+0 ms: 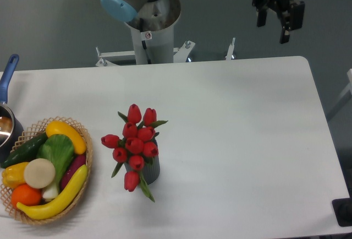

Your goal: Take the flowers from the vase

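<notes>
Wicker basket (88, 156): one, far left of the fingers.
Flowers (135, 142): one bunch, about ten red buds, standing in the vase (153, 168), well left of the fingers.
Gripper (273, 28): fingers (285, 34) apart, holding nothing, touching nothing.

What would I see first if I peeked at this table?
Probably the bright red tulips, standing in a small dark grey vase near the middle of the white table. Next, the wicker basket of colourful fruit and vegetables at the left edge.
</notes>
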Available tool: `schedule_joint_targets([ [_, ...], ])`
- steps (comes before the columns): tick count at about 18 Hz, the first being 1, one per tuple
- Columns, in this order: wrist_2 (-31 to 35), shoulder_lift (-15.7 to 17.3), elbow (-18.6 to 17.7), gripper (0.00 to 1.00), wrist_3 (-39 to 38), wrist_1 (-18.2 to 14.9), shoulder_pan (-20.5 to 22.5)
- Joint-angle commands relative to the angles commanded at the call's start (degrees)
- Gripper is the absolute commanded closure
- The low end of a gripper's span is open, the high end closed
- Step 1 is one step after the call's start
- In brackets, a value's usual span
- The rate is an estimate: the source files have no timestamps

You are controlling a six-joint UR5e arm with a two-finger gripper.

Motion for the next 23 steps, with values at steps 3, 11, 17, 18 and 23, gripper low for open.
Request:
schedule_joint_targets([
  [3,-0.18,0.17,-0.09,0.00,-2.02,0.09,-0.09],
  [11,-8.69,1.05,-2.72,0.00,-17.20,0.09,-0.53],
  [17,-10.02,-2.10,-3.16,0.00,-33.02,3.94,-9.04],
  [18,-10.37,-2.81,-3.34,0.00,-35.40,5.17,-10.53],
  [23,-13.00,-4.75,-6.14,0.00,-40.43,7.82,-15.03],
])
